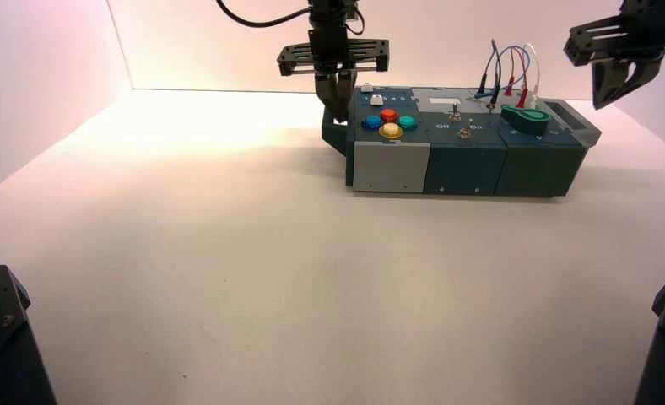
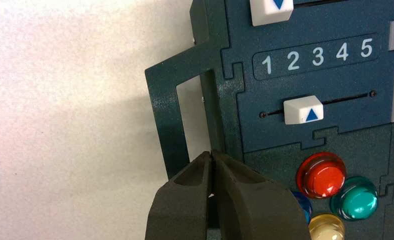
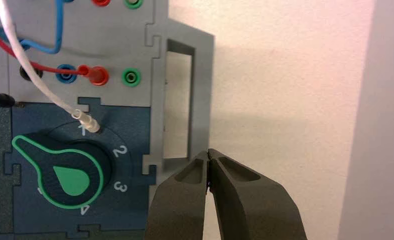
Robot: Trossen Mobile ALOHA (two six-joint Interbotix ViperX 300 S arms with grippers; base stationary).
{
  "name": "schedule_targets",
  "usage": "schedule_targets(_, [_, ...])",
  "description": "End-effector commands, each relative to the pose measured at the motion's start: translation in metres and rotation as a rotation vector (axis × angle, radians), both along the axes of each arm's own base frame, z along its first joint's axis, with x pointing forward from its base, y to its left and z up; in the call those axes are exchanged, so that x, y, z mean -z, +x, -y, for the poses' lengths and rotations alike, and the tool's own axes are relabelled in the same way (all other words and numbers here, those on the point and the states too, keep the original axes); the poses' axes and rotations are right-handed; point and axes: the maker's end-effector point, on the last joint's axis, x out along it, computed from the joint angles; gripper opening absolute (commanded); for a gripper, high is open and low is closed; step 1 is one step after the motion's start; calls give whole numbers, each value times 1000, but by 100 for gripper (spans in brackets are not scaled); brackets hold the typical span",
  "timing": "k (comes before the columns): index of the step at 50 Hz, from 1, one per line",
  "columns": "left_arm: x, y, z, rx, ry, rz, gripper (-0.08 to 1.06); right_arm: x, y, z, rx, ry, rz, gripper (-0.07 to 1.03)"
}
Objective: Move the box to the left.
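The long dark teal box [image 1: 464,164] stands at the back right of the white table, with a grey front panel [image 1: 390,166] and coloured round buttons [image 1: 389,122] at its left end. My left gripper [image 1: 337,114] is lowered at the box's left end handle [image 2: 162,115]. In the left wrist view it [image 2: 212,154] is shut, with its tips at the inner edge of the handle's opening and nothing between them. My right gripper [image 1: 606,101] is lowered beside the box's right end. It is also shut [image 3: 208,151] and empty, beside the grey right handle [image 3: 202,75].
White walls close the table on the left, the back and the right [image 3: 385,125]. Open white tabletop [image 1: 186,211] lies left of and in front of the box. Looping wires [image 1: 510,67] and a green knob [image 3: 65,175] stand on the box's right part. Dark robot parts [image 1: 0,337] sit at both front corners.
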Motion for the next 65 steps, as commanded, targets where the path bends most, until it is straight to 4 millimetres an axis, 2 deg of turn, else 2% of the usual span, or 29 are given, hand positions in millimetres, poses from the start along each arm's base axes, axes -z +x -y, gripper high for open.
schedule_targets(1, [-7,7,0,2,-2,27,-3,-12,9,-8,-28,-6,39,-2])
schedule_targets(13, [6,5,-1,4,14,8,-3,-9,14,-10,-37,-5,48,-2])
schedule_targets(32, [16,6,-6,-3,27,-7,-3,18,28,-10,-42,5,26,-2])
schedule_targets(49, [23,6,-12,-13,37,-21,-3,43,30,-11,-44,16,-4,-2])
schedule_targets(55, [25,7,-14,-18,37,-23,-3,52,27,-20,-60,24,-27,-2])
schedule_targets(65, [28,6,-23,-23,49,-31,-3,53,29,-41,-105,30,-29,-2])
